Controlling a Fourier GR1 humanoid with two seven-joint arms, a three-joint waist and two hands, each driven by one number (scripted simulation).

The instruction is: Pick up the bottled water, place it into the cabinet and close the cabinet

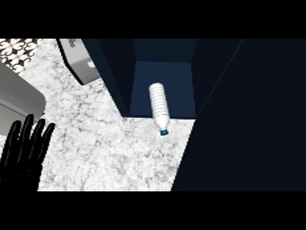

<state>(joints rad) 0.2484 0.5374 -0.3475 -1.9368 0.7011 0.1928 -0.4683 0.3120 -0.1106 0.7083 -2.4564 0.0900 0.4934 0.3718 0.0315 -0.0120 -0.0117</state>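
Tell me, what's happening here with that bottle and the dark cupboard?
Nothing is holding the water bottle right now. It lies on its side in the open mouth of the dark blue cabinet, with its blue cap poking out over the marble counter. The robot's left hand rests open at the lower left, fingers up, away from the bottle. Its right hand is out of sight. The cabinet is not closed yet.

counter (109, 148): you see white-grey marbled stone, smooth.
bottled water (159, 104): you see pale ribbed plastic with a teal cap.
cabinet (248, 112): you see dark navy panels, matt.
left hand (19, 155): you see black, slightly glossy fingers.
appliance (6, 96): you see smooth grey metal.
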